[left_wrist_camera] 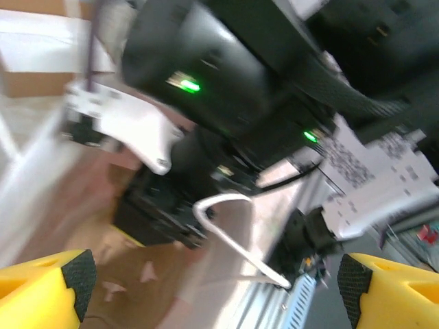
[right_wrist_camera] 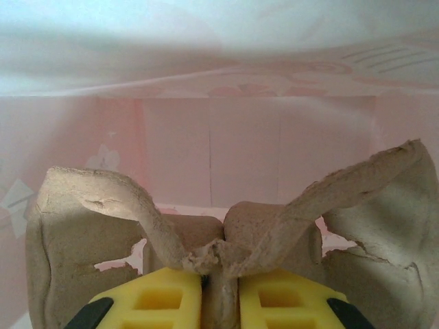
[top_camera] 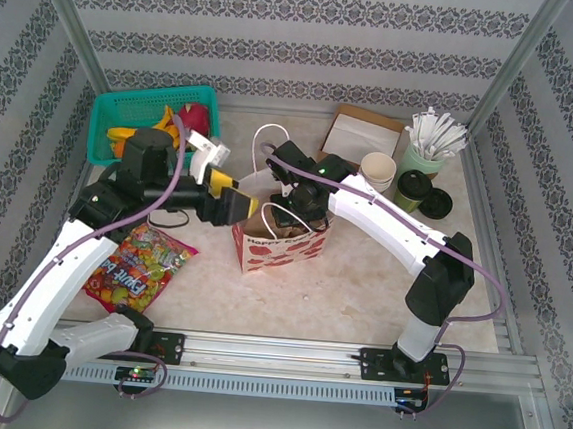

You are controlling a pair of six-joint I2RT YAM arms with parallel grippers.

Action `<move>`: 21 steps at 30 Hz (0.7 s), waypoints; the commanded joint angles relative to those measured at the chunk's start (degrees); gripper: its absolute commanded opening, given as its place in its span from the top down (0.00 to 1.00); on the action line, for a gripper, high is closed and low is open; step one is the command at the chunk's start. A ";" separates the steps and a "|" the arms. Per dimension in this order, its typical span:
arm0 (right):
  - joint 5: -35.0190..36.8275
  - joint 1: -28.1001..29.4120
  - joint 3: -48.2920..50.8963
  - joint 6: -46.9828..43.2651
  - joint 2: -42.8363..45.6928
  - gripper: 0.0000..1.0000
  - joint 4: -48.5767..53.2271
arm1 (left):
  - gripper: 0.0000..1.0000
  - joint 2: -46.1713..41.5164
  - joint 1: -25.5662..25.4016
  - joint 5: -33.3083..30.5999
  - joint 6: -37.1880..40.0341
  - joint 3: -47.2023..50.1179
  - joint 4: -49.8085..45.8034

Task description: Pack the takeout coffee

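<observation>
Two grippers meet at the paper bag: left gripper wide open at its left edge, right gripper clamped on a pulp carrier inside, while the takeout coffee, a small dark-green cup with a black lid, stands well apart at right rear.

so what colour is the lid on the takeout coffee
Black lid on the dark-green takeout coffee; clearest in the top external view.

White damask-banded wallpaper covers the far and side walls, with slanting aluminium posts at the far corners; a pale marbled tabletop ends at a near metal rail, all evenly lit
</observation>
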State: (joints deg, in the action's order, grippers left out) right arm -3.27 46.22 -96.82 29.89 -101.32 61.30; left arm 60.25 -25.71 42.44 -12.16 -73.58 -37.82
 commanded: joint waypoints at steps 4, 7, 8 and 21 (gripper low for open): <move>1.07 -0.66 -1.52 1.73 -0.28 0.83 1.19 | 0.08 1.83 -6.63 -5.15 3.08 -1.15 -3.98; 1.07 -0.64 -1.75 1.84 -0.37 0.83 1.28 | 0.10 3.41 -7.63 -5.99 3.61 -1.97 -2.91; 1.05 -0.68 -1.80 1.97 -0.46 0.83 1.28 | 0.12 3.90 -7.97 -5.44 3.86 -2.26 -2.11; -2.69 -1.50 -1.39 5.27 -0.81 0.82 1.48 | 0.90 6.29 -13.12 2.48 16.47 -4.81 -1.87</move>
State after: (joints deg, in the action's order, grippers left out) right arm -3.99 45.80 -97.47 32.84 -101.36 61.52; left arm 67.44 -36.29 40.38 -3.20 -76.31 -38.81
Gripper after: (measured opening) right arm 0.176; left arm 0.124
